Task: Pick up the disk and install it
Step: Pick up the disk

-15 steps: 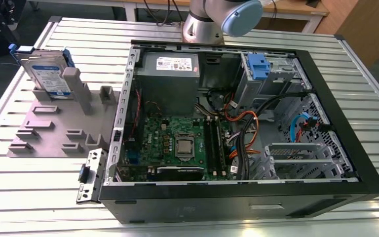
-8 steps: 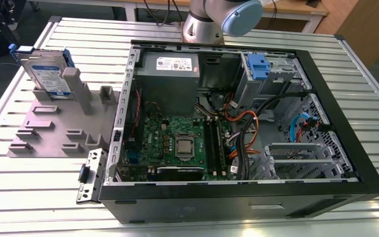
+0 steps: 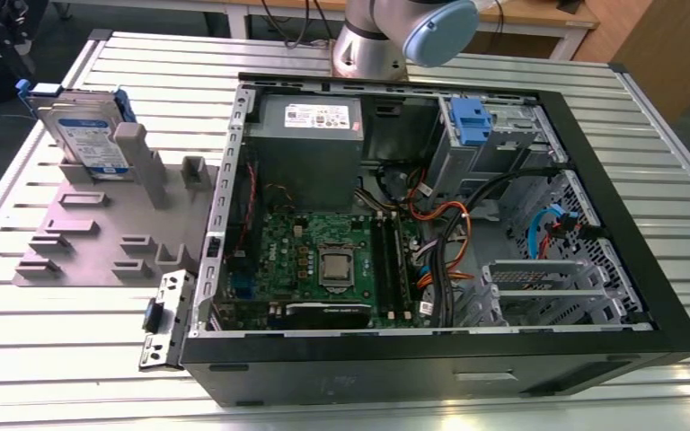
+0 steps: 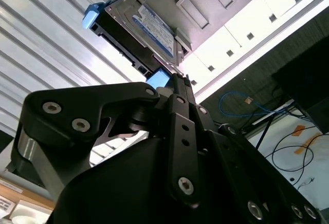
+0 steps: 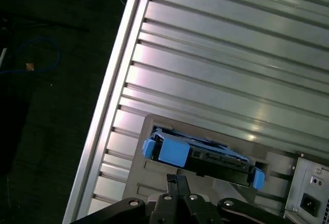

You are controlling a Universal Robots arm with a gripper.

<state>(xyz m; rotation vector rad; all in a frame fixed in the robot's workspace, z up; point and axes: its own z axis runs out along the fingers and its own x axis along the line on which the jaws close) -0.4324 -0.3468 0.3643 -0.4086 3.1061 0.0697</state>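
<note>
The disk (image 3: 87, 135) is a silver-grey drive with a white-and-blue label in a blue bracket. It stands on edge in a grey slotted holder (image 3: 105, 233) at the exterior view's left. In both wrist views the disk (image 4: 144, 26) (image 5: 200, 154) lies just beyond my fingertips, with a gap between them. My black gripper (image 5: 177, 179) (image 4: 175, 80) is shut with nothing in it, its fingers together and pointing at the disk's upper edge.
An open computer case (image 3: 668, 296) lies on the slatted metal table (image 3: 33, 359), with the motherboard, cables and a grey power supply (image 3: 309, 126) inside. A drive bay with a blue bracket (image 3: 471, 121) sits at the case's far corner. The arm's base (image 3: 375, 45) stands behind the case.
</note>
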